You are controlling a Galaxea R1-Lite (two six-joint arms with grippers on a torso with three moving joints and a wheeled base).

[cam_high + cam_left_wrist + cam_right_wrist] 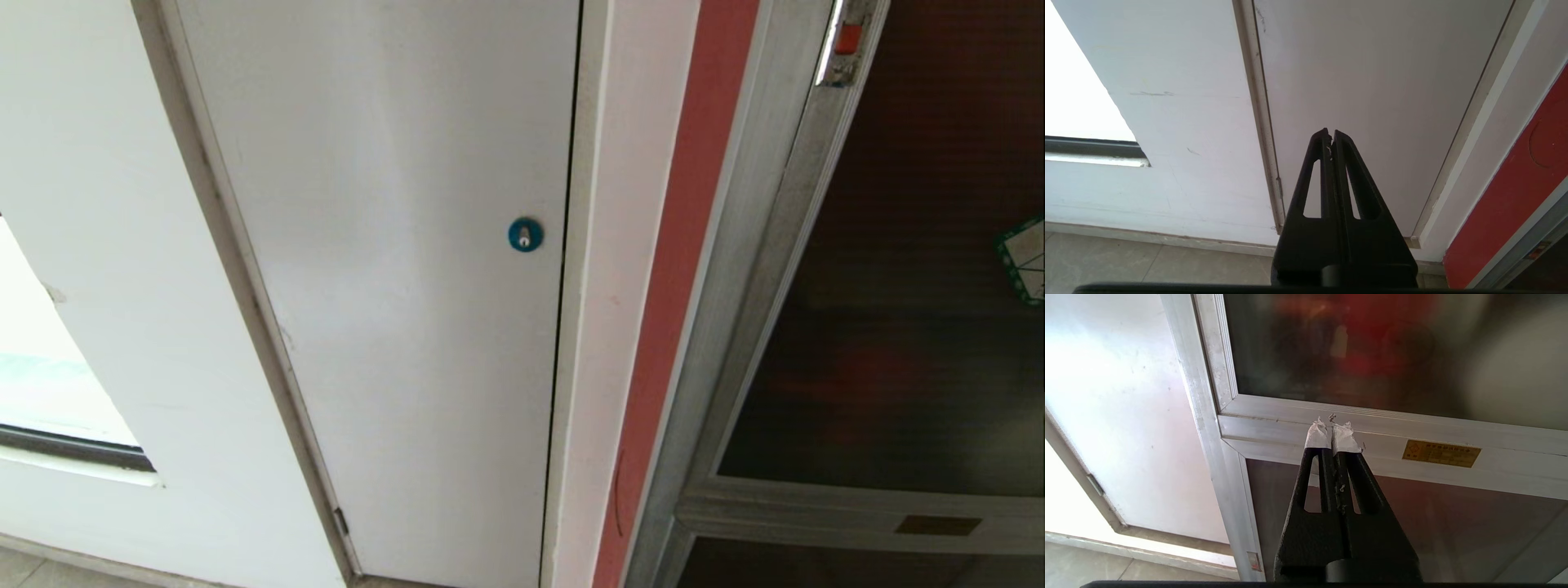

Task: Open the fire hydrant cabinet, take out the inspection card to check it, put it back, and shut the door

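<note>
The fire hydrant cabinet (739,269) stands at the right of the head view, its silver frame beside a red strip. Its door (914,327) of dark tinted glass sits flush in the frame, with a red latch tab (849,37) at the top and part of a green-bordered card (1024,260) at the right edge. The inspection card is partly visible. My right gripper (1333,433), shut and empty, its tips wrapped in white tape, points at the door's silver crossbar (1392,428), short of it. My left gripper (1330,136), also shut and empty, faces the white door.
A plain white door (392,269) with a round blue lock (525,234) fills the middle. A window opening (49,384) is at the left. A brass plate (1440,453) sits on the crossbar. Tiled floor (1147,265) runs below the wall.
</note>
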